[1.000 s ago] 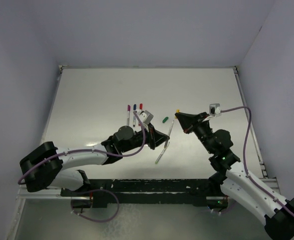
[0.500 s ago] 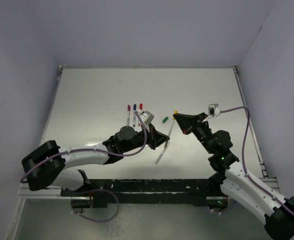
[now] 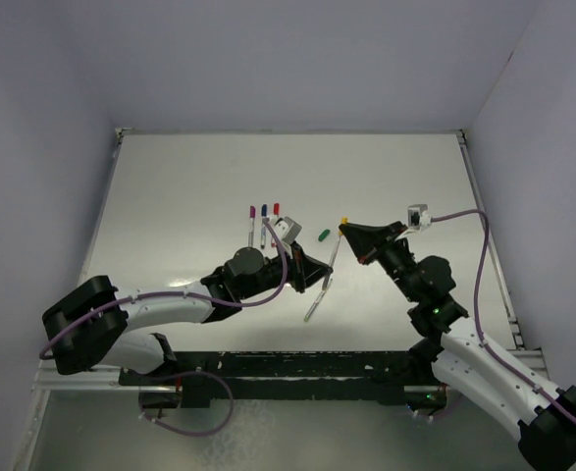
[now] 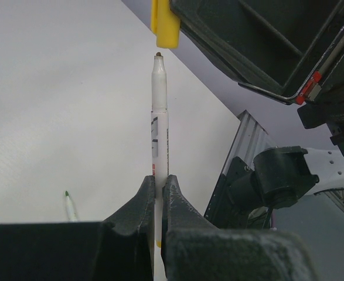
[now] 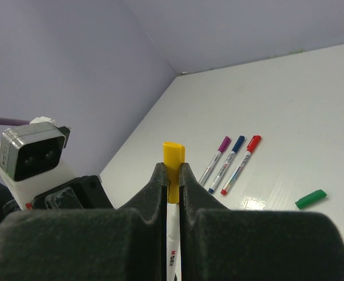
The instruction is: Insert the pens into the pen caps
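Left jaws pinch pen (image 4: 159, 117); right jaws pinch cap (image 4: 164, 26). Pen tip just short of cap mouth, axes near-aligned.

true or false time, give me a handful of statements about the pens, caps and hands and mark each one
1. The left hand is shut on a pen. True.
2. The yellow cap lies on the table. False: the right hand grips it in the air.
3. The held pen's tip sits inside the yellow cap. False: the left wrist view shows the tip just short of the cap's mouth, with a small gap.
4. Three capped pens lie side by side, with purple, blue and red caps. True.
5. The green cap is fitted on a pen. False: it lies loose on the table.
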Motion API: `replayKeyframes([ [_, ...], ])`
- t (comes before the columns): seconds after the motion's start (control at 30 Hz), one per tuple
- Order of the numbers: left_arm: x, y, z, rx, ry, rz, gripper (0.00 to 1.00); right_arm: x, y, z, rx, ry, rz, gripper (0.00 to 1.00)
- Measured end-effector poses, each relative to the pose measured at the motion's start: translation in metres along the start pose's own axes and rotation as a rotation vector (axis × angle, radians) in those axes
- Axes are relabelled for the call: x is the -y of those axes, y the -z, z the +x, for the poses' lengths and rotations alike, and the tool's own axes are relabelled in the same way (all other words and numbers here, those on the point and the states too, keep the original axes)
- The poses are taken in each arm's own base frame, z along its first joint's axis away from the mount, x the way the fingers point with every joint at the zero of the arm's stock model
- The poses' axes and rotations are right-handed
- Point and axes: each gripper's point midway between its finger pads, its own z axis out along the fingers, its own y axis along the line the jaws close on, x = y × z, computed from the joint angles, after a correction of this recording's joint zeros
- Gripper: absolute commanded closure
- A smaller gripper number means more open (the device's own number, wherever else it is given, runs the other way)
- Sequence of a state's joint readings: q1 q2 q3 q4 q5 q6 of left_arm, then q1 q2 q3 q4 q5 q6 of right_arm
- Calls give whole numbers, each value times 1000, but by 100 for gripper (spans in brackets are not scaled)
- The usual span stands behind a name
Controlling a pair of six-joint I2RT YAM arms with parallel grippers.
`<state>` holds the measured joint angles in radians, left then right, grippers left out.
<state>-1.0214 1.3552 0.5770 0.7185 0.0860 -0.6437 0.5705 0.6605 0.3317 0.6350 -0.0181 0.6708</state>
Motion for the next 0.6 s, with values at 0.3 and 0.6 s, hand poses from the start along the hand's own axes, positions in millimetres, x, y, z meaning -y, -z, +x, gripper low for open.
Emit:
replayKeyframes([
  [0.3,1,0,-3,11,-1,2,100,0,0,1,-1,0,1,100],
  [0.6,1,0,-5,18,-1,-1,100,1,0,1,-3,0,1,100],
])
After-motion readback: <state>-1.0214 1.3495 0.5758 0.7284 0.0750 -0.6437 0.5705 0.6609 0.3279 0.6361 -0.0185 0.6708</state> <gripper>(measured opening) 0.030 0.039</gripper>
